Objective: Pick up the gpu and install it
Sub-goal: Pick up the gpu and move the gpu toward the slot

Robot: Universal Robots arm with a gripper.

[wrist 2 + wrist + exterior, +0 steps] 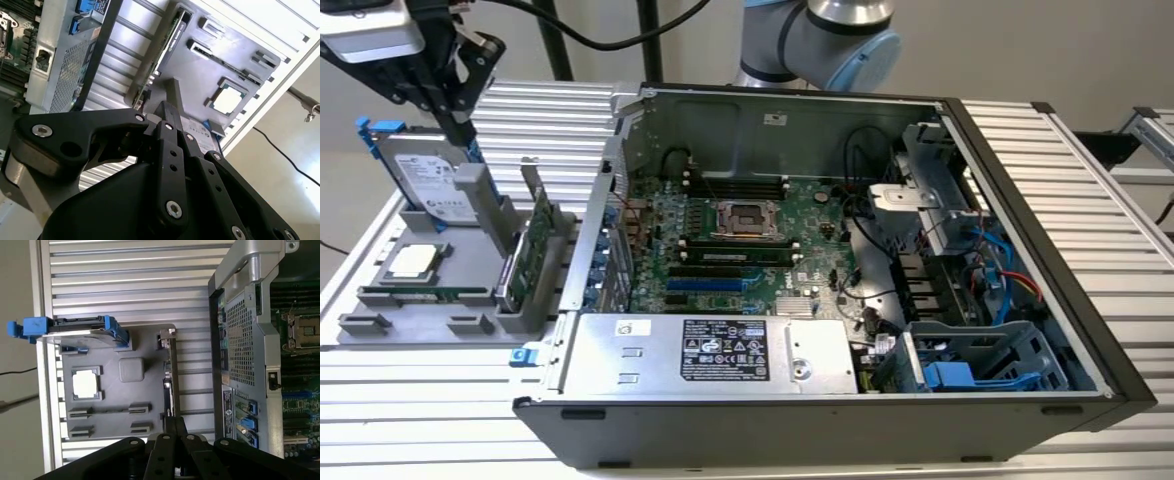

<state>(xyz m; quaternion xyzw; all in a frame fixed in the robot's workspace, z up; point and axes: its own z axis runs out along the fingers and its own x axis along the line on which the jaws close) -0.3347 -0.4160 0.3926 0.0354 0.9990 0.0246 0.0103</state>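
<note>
The gpu (539,243) stands on edge in the grey holder tray (400,325) at the exterior view's left, green board with a silver bracket at its far end. In both wrist views it shows edge-on as a thin strip, gpu (170,375) and gpu (165,47). My gripper (463,130) hangs above the tray's far end, over the hard drive and to the left of the gpu, apart from it. Its black fingers (175,423) are pressed together with nothing between them, and the gripper (167,110) points down at the tray.
A silver hard drive (434,185) with a blue frame stands in the tray beside a CPU chip (414,262) and a memory stick (420,296). The open computer case (1014,300) lies to the right, motherboard (734,240) exposed, power supply (707,350) at the front.
</note>
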